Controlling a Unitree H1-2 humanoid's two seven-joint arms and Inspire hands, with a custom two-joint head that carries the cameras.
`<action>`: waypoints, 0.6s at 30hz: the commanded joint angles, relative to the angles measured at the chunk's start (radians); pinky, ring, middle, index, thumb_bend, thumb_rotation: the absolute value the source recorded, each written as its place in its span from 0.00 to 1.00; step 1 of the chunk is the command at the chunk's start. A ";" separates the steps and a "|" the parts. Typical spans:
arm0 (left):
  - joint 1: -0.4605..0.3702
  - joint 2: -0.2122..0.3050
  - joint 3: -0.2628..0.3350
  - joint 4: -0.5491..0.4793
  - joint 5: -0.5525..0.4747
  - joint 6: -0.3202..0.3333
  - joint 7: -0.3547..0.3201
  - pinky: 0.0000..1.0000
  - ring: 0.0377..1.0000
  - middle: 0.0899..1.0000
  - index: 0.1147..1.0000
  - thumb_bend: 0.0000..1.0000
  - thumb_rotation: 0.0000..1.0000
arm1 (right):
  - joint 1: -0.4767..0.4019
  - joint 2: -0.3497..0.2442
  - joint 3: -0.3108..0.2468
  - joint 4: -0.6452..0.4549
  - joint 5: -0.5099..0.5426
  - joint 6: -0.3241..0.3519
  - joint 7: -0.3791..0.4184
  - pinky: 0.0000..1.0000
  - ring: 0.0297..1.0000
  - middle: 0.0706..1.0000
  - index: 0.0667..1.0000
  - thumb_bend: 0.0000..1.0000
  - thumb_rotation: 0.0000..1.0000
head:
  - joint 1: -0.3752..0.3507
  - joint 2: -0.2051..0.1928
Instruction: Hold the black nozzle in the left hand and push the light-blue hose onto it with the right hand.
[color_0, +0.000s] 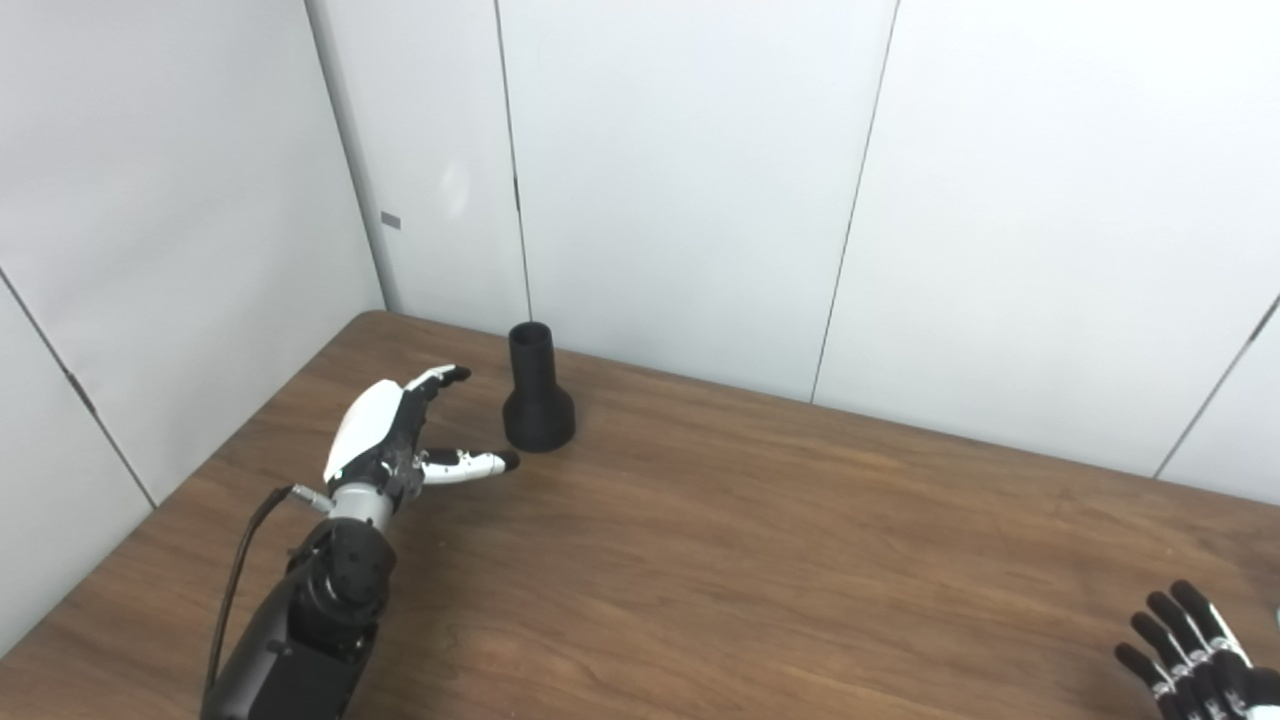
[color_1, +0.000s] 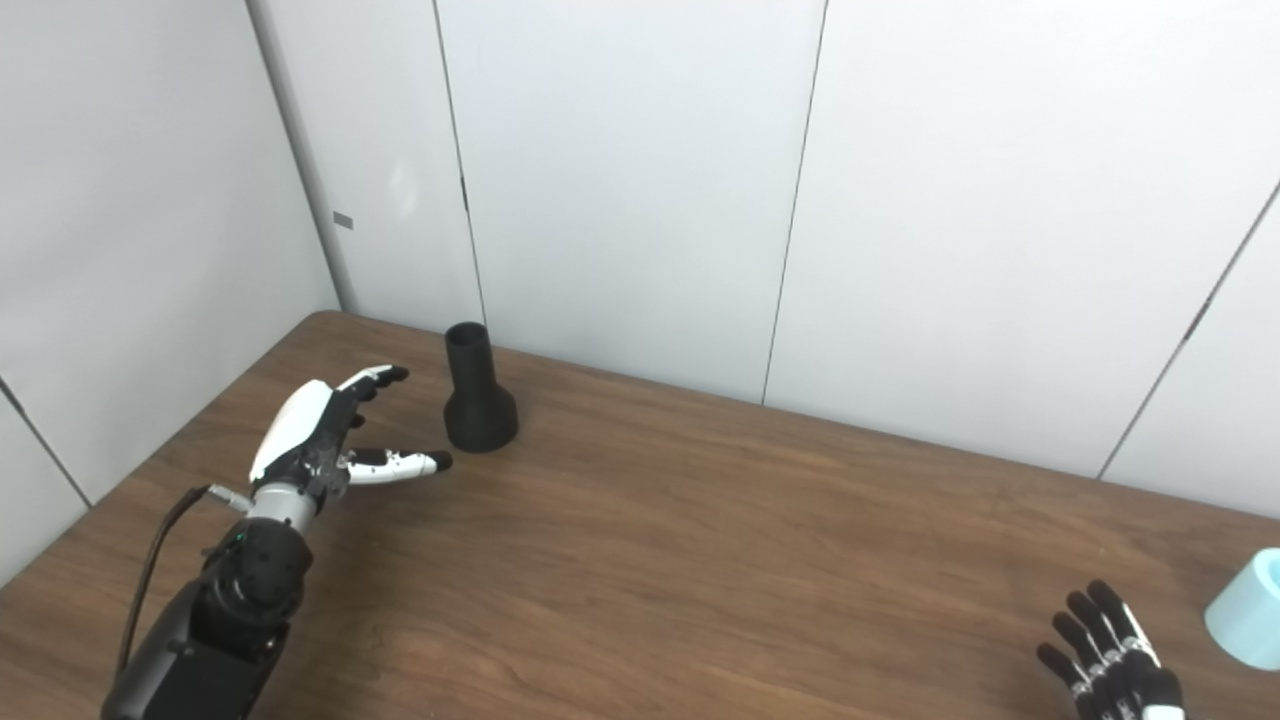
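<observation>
The black nozzle (color_0: 538, 390) stands upright on its wide base at the back left of the wooden table (color_0: 760, 540). My left hand (color_0: 398, 435) is open just left of it, thumb pointing toward the base, a small gap between them. At the bottom right corner my right hand (color_1: 1110, 655) is open with fingers spread, holding nothing. The light-blue hose (color_1: 1245, 607) shows only in the right eye view, cut off by the right edge, a short way right of that hand.
White wall panels (color_0: 680, 180) close off the table at the back and on the left. The table's back edge runs close behind the nozzle.
</observation>
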 joint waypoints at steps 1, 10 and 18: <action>-0.064 0.044 -0.003 0.006 0.026 -0.019 0.011 0.93 0.91 0.88 0.84 0.86 0.27 | 0.038 0.017 0.003 0.047 -0.005 -0.015 -0.004 0.84 0.91 0.92 0.92 0.70 0.97 | 0.000 0.002; -0.177 0.079 -0.062 0.200 0.039 -0.101 0.041 0.86 0.88 0.86 0.84 0.89 0.30 | 0.034 0.018 0.006 0.046 -0.009 -0.019 -0.004 0.83 0.90 0.91 0.92 0.69 0.97 | 0.007 0.014; -0.252 0.105 -0.109 0.282 0.073 -0.109 0.035 0.93 0.94 0.89 0.83 0.89 0.30 | 0.037 0.028 0.011 0.010 -0.017 0.007 -0.020 0.85 0.92 0.94 0.93 0.64 0.97 | -0.002 0.026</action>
